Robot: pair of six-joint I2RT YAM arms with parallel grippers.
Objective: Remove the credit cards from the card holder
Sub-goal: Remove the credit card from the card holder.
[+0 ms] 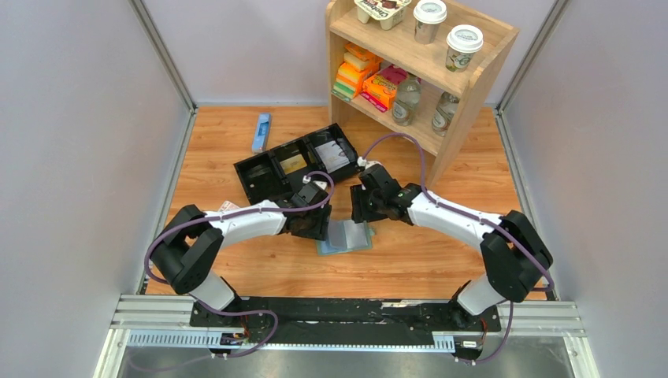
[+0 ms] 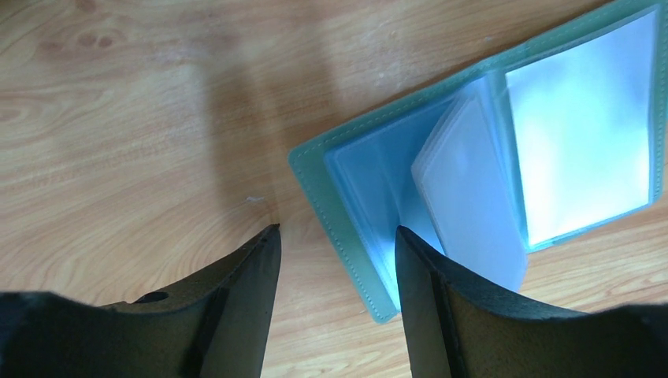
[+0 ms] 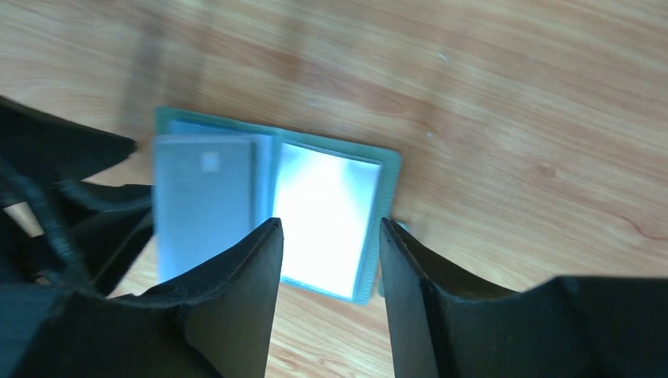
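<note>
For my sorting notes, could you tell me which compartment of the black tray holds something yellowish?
The middle compartment: its contents are yellowish-brown, the end one nearer the shelf holds something grey-white, the other looks dark.

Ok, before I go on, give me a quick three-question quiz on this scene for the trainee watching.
1. True or false: the card holder lies open on the table.
2. The left gripper and right gripper are: A both open and empty; B both shut; C one shut on a card.
3. How many compartments does the black tray have?
Key: 1 true; 2 A; 3 three.
</note>
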